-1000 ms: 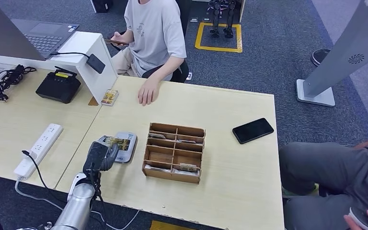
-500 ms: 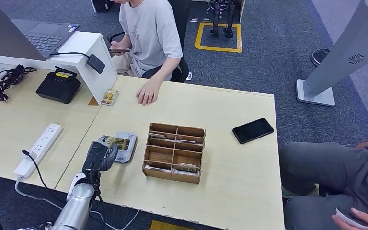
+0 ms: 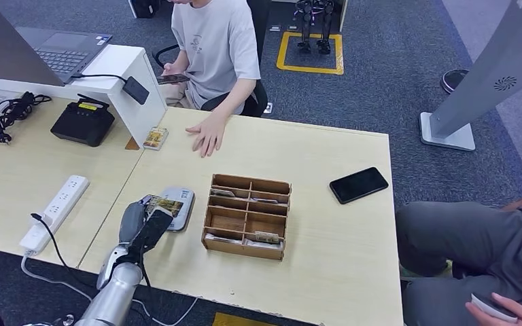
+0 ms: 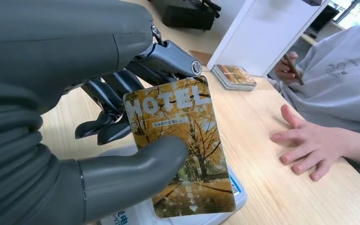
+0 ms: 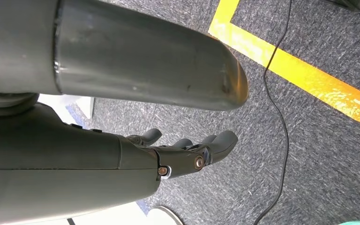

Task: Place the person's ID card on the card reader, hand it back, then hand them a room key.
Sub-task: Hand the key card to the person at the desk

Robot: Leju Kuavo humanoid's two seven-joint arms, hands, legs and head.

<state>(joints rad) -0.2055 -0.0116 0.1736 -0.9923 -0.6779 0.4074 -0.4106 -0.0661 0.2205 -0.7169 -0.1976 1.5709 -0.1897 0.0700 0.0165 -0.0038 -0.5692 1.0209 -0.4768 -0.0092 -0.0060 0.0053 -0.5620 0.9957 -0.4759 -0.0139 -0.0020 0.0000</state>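
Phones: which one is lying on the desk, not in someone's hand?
The black phone lying flat, right of the wooden card box. The other phone is held by the seated person in the grey shirt.

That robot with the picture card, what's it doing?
The robot's left hand pinches a card printed HOTEL, with a picture of yellow trees, over the grey card reader on the desk. Across the desk a person rests one open hand on the wood and looks at a phone. The wooden card box stands untouched beside the reader. The robot's right hand hangs by the floor, holding nothing.
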